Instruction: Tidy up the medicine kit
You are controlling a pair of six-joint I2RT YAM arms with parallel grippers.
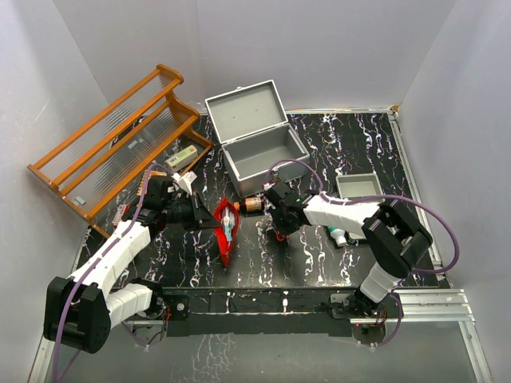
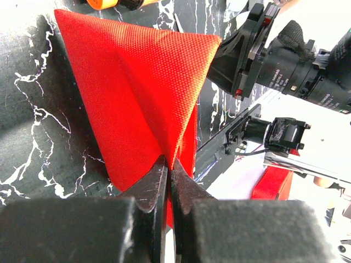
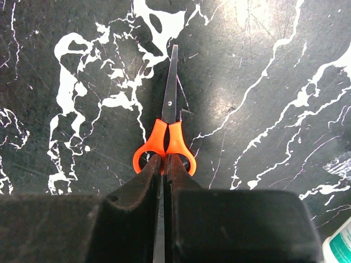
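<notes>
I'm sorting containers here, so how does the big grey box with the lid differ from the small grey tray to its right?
The medicine kit is larger and deep-walled; the tray is smaller and shallow. The medicine kit has a hinged lid, standing open; the tray has no lid. Both are grey and rectangular.

Wooden rack (image 1: 120, 140) in the table's (image 1: 335, 263) far-left corner, red pouch (image 1: 226, 231) mid-table, grey tray (image 1: 358, 186) near the right edge, orange-handled scissors (image 3: 167, 131) with blades closed.
</notes>
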